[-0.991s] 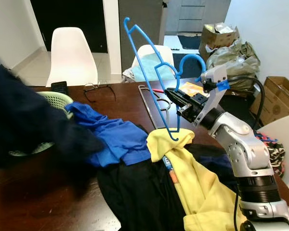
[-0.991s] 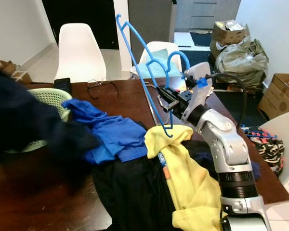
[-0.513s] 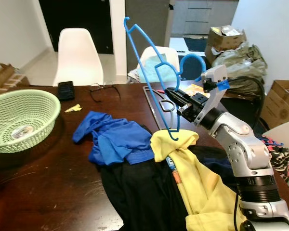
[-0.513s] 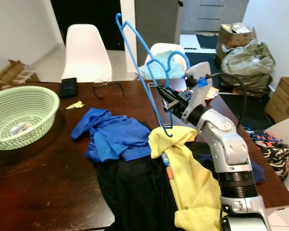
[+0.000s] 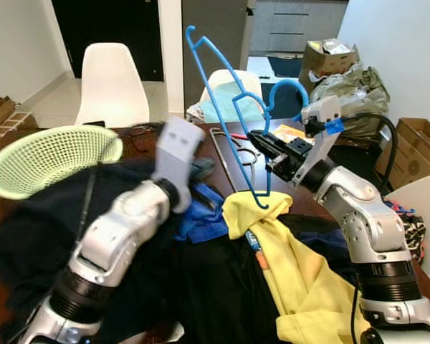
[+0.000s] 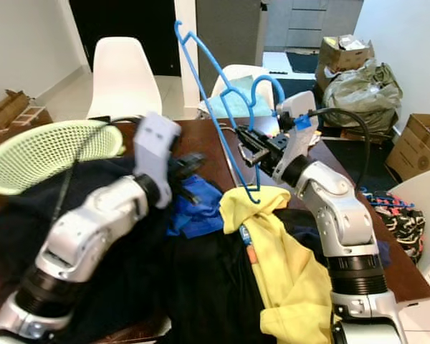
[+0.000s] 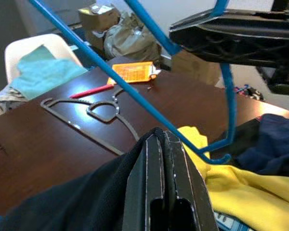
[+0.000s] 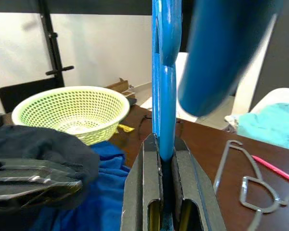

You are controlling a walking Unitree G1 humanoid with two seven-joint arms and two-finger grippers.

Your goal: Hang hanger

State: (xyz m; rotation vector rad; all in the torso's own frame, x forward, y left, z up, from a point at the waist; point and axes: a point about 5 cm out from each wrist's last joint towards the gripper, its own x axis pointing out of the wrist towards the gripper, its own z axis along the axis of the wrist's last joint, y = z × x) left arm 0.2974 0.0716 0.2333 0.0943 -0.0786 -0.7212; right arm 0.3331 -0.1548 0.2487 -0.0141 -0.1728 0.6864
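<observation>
Left eye view had the right gripper (image 5: pixel 264 145) raised over the middle of the dark wooden table (image 5: pixel 222 154), its fingers closed tight on the blue hanger (image 5: pixel 226 93); right wrist view confirmed the blue bar pinched between the two black fingers (image 8: pixel 147 187). Hanger stood nearly upright in the air, hook end high, its lower tip hanging just above the yellow garment (image 5: pixel 294 269) that lay toward the table's near right edge. Left gripper (image 6: pixel 190 166) reached in over the table's centre, blurred; its fingers were pressed together on a black garment (image 7: pixel 86 202), the dark cloth draped from them and spread across the near left part of the table. Blue garment (image 6: pixel 197 208) lay crumpled between the black cloth and the yellow one. Green basket (image 5: pixel 46 158) sat tilted at the left edge, resting on dark cloth. Grey metal hanger (image 7: pixel 94 113) lay flat on the far side of the table, a red pen (image 7: pixel 94 90) and an orange packet (image 7: pixel 132 72) beyond it. White chairs (image 5: pixel 111 82) stood behind the far edge
</observation>
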